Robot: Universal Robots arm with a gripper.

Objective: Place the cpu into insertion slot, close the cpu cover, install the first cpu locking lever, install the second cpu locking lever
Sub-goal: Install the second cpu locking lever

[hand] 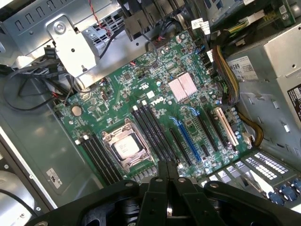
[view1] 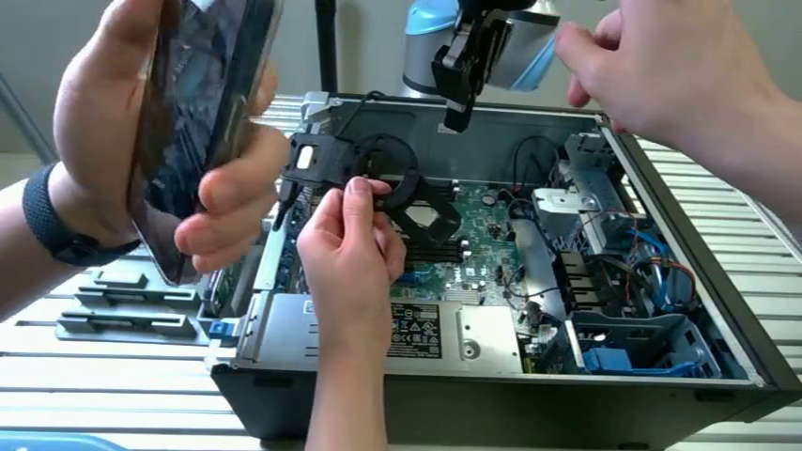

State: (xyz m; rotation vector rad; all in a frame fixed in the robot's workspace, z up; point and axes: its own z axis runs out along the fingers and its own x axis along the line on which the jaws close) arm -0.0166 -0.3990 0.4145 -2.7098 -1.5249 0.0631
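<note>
The gripper (view1: 459,120) hangs high above the open case (view1: 652,376), its black fingers pressed together with nothing between them — clenched and empty. In the wrist view the same closed fingertips (hand: 166,176) meet just over the near edge of the green board (hand: 141,89).

Well below the gripper, and just beyond its fingertips in the wrist view, sits the slot (hand: 126,148) with its silvery rim. The cpu (hand: 127,149), a pale square, lies flat inside it. The cover (hand: 115,137) is a thin metal frame lying around the chip, which shows through its cutout; whether the levers are latched I cannot tell. Long black memory slots (hand: 153,129) flank the socket on both sides, and a blue slot (hand: 186,139) runs further along the board. A finned heatsink (hand: 182,86) stands well beyond the socket.

In the exterior view a hand (view1: 348,240) below the gripper holds a black fan shroud (view1: 363,174) over the board. Another hand (view1: 188,178), toward the exterior view's left, grips a dark phone (view1: 201,103) — a third hand (view1: 664,75) hovers just beside the gripper on the exterior view's right.
</note>
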